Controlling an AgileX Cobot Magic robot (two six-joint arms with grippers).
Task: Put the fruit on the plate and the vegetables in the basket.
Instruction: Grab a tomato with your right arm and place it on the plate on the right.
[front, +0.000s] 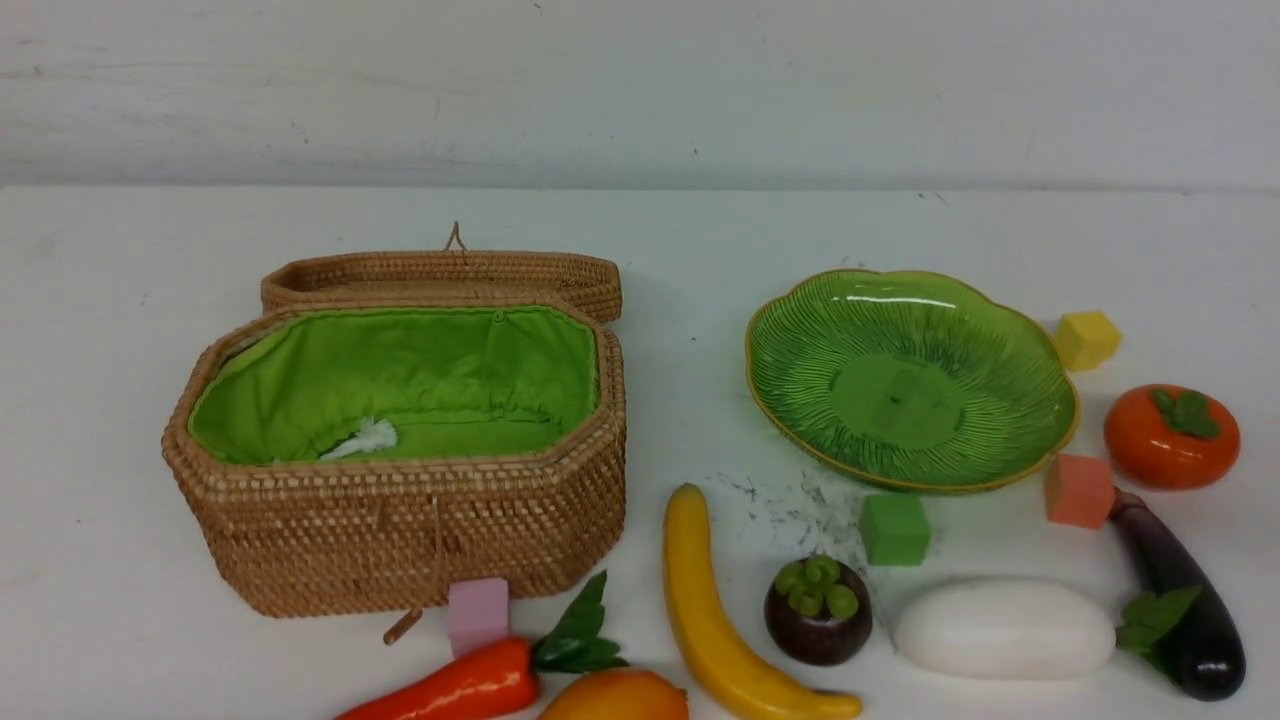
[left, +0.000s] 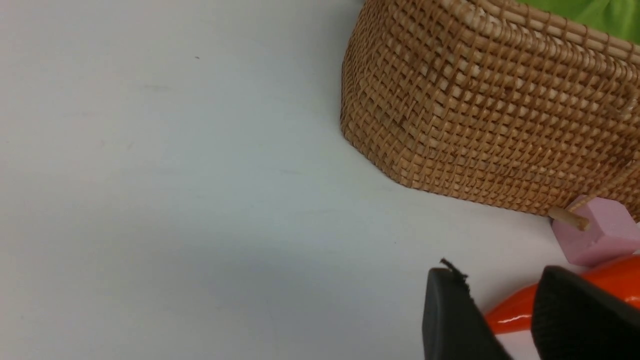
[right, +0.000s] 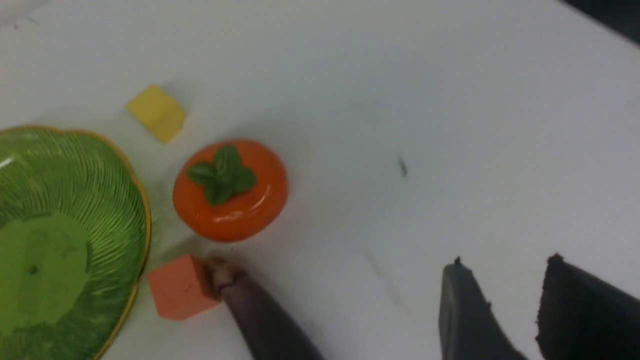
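— Where, the basket (front: 400, 530) and the plate (front: 985, 330)?
— Toward the left edge of the desk (front: 150, 300), basket: eight-sided, tan woven rattan, lined in bright green cloth (front: 400, 385), lid (front: 450, 275) thrown back behind. Toward the right edge, plate: shallow, glossy green, ribbed, scalloped, thin yellow rim
— And the fruit?
— All on the desk, all glossy. Long yellow banana (front: 715, 620) between basket and plate, running toward the near edge and curving rightward there. Round dark purple mangosteen (front: 818, 612) just beside it. Orange persimmon (front: 1170, 437), leaf cap up, between plate and right edge. Yellow-orange mango (front: 615, 698) at the near edge, partly cut off
— Vegetables?
— Orange-red carrot (front: 460, 688) before the basket, by a pink foam cube (front: 477, 612), tip toward the near left corner, leaves toward the banana. Fat white radish (front: 1005, 628) lying along the near edge, leaves at the end nearest the eggplant (front: 1180, 600). Eggplant slanting toward the near right corner, stem touching a salmon cube (front: 1078, 490)
— Grippers?
— Low by the carrot, left gripper (left: 497, 280), jaws apart, gripping nothing. Over bare desk, between persimmon and right edge, right gripper (right: 505, 270), likewise parted
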